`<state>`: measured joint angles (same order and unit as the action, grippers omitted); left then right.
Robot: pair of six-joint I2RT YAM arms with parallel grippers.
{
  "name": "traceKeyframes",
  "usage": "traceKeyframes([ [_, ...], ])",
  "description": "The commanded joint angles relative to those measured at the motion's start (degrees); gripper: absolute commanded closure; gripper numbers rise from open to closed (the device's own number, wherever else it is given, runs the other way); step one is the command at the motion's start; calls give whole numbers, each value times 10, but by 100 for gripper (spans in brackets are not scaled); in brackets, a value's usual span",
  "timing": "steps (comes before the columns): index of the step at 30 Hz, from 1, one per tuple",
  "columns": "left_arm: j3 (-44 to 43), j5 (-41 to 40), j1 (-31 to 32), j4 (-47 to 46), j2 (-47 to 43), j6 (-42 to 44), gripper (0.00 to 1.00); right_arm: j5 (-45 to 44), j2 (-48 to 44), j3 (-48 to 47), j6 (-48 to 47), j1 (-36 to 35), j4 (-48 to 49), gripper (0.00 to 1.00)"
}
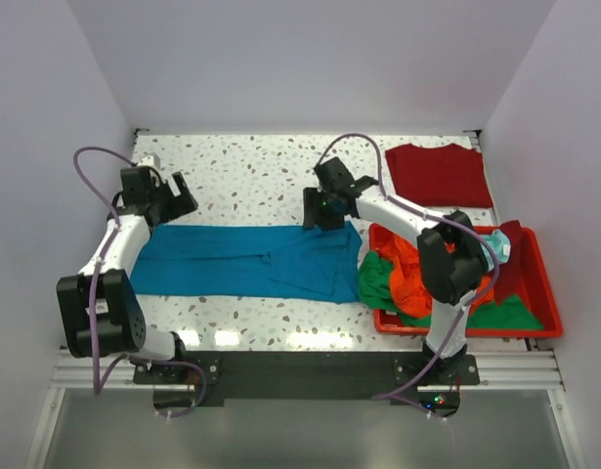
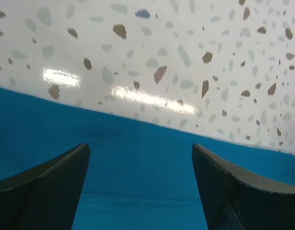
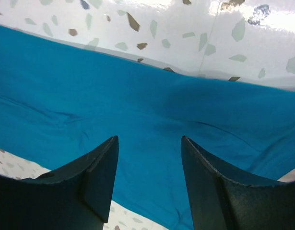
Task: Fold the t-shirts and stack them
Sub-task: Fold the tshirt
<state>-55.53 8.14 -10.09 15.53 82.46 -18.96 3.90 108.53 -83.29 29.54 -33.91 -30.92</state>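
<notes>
A teal-blue t-shirt (image 1: pixel 251 258) lies flat in a long folded band across the middle of the speckled table (image 1: pixel 251 176). My left gripper (image 1: pixel 171 207) hovers over its far left edge, jaws wide open with only cloth (image 2: pixel 137 182) below them. My right gripper (image 1: pixel 322 217) hangs over the shirt's far right edge, open, nothing between its fingers, the blue cloth (image 3: pixel 147 120) beneath. A dark red t-shirt (image 1: pixel 439 174) lies folded at the back right. Orange (image 1: pixel 409 272), green (image 1: pixel 376 280) and pale aqua (image 1: pixel 499 247) shirts are heaped in a bin.
The red plastic bin (image 1: pixel 539 293) stands at the right front, close to the blue shirt's right end and under my right arm's elbow. White walls enclose the table on three sides.
</notes>
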Motion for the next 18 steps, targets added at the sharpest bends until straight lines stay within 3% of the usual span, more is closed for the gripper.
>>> traceKeyframes([
  [1,55,35,13,-15,-10,-27,8,8,37,8,18,9,19,42],
  [12,119,29,13,-38,29,-13,7,-27,119,-15,-11,10,12,41],
  [18,125,11,13,-23,9,-10,6,-64,185,-85,-41,16,-24,41],
])
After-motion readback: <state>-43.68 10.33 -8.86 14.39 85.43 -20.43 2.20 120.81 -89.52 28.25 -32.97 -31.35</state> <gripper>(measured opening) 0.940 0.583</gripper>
